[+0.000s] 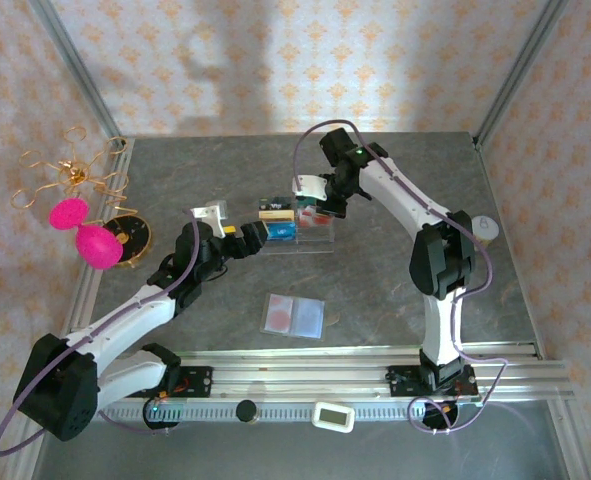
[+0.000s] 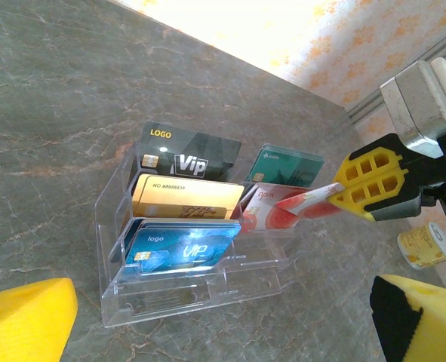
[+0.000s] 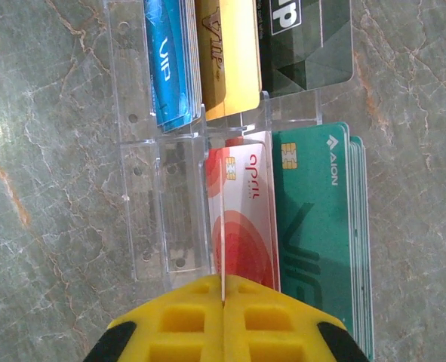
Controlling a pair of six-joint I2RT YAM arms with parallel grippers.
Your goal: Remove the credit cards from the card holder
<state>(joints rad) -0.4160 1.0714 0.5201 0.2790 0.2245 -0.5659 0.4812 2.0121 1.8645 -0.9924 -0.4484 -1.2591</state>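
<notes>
Arms reaching inward: we see the left gripper [image 1: 255, 234] raised, fingers apart, just beside a clear tray [image 3: 162, 211]. The card holder [image 1: 293, 315] lies flat nearer the bases. The right arm arches over, right gripper [image 3: 223, 302] clamped on a red-blotched card [image 3: 241, 219] in the tray.

Bright blue card [image 2: 181, 253] standing in the clear tray's [image 2: 192, 302] left side, second slot from the front. Pale card with red blotches [image 3: 241, 226] upright in the right side's second slot from the back, pinched by the right gripper [image 3: 223, 298]. Card holder [image 1: 293, 316] lying flat, well apart, pale with red and blue patches.
</notes>
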